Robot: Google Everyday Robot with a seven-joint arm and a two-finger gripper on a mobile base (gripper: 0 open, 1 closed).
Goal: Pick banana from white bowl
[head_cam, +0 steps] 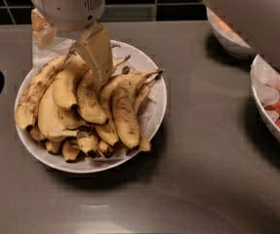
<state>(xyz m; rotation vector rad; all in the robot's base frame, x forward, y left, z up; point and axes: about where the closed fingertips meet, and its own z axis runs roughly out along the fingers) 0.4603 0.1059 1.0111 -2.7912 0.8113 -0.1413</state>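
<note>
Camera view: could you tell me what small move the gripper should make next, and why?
Probably a slight shift toward the picture's right, then down. The gripper hangs over the pile in the white bowl, just beside the banana with the long curved stem, not centred on it.

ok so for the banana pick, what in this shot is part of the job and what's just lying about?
In the job: banana, speckled yellow with a black tip; white bowl it lies in; end effector, low over the back of the pile.

Lying about: other bananas in the same bowl; bowl of red pieces at the right edge; small bowl at rear right.
</note>
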